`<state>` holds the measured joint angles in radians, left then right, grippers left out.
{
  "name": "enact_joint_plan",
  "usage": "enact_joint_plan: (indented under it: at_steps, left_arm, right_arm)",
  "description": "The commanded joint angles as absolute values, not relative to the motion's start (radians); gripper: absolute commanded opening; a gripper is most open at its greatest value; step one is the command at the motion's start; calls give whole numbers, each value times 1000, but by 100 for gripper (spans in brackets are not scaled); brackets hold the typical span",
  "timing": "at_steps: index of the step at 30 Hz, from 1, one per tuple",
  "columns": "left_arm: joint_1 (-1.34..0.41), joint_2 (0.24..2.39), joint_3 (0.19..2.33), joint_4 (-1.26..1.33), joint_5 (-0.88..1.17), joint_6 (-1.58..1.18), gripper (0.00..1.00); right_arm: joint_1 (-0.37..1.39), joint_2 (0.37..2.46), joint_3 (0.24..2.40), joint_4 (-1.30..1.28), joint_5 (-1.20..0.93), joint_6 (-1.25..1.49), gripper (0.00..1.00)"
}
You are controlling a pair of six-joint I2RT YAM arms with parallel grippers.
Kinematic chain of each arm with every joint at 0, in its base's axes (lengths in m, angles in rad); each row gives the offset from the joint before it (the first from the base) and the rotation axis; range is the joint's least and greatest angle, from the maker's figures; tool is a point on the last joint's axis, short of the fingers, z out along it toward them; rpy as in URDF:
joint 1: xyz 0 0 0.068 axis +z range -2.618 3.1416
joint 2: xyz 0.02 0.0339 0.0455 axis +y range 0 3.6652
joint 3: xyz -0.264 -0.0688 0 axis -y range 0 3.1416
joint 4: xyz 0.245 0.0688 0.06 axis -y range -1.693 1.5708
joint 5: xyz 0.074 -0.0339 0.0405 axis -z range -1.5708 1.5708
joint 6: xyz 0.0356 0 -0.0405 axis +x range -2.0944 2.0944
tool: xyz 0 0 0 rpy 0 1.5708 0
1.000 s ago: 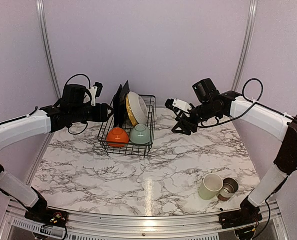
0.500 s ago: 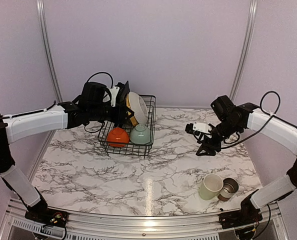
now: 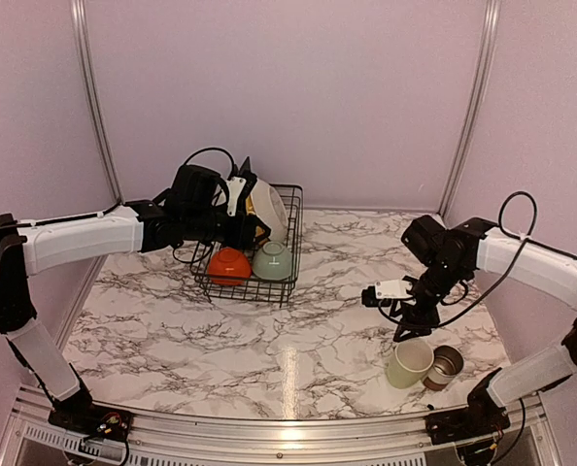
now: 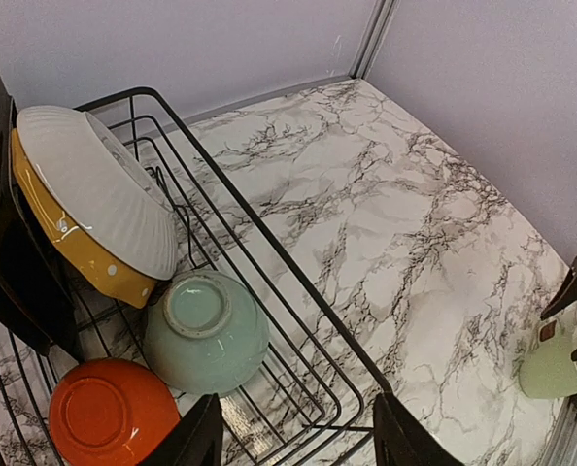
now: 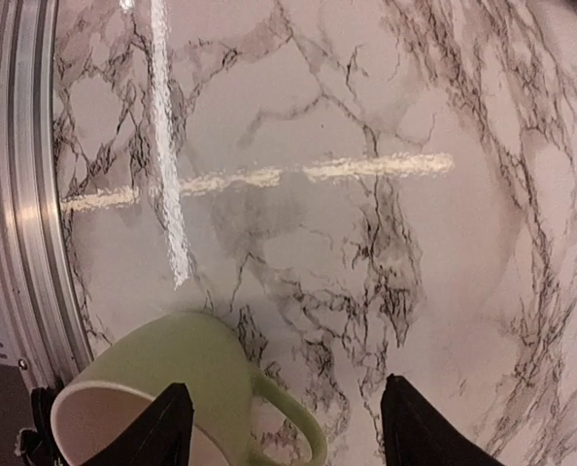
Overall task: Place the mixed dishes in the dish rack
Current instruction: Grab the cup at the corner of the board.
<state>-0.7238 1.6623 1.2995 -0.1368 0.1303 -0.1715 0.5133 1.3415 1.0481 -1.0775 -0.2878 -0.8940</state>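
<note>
Part open, the right hand (image 5: pixel 284 432) hangs just above the pale green mug (image 5: pixel 177 374), which sits beside the small grey-brown cup (image 3: pixel 445 366) at the near right of the table (image 3: pixel 269 340). The left hand (image 4: pixel 293 442), part open and empty, hovers over the dish rack (image 4: pixel 269 236), far left

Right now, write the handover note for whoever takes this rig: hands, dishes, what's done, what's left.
Left hand: open, empty, over the dish rack.
Right hand: open, empty, just above the pale green mug.
Done, in the rack: black plates, yellow plate and white bowl on edge; green bowl and orange bowl upside down.
On the table, near right: the mug, with the grey-brown cup beside it.
Left: load mug and cup.
</note>
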Motion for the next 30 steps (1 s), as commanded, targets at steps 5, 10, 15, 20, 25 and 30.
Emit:
enact_joint_plan:
  at_steps: [5,10,15,20,25,30]
  left_arm:
    - [-724,1680,1331,-174,127,-153,55]
    - [-724,1679,1330,-180,124,-146,55]
    - [-724,1683,1326,-182,124,-143,55]
    - [-724,1689,1323,-177,121,-138,55]
    - [-724,1701,1336,-189,125,-139,55]
    - [-723,1706,1344,-210,115,-136,55]
  right_arm:
    - [605,1372,1000,-1066,-227,-887,65]
    - [627,1404,1012,-1058,-229,-879,63]
    - [633,1405,1034,-1065,-231,-873,62]
    - [629,1334,1114,-1107,-301,-864,62]
    - [594,1291,1094,-1120,-308,-866,61]
    - [562,1243,1057,-1143,-322,-882,61]
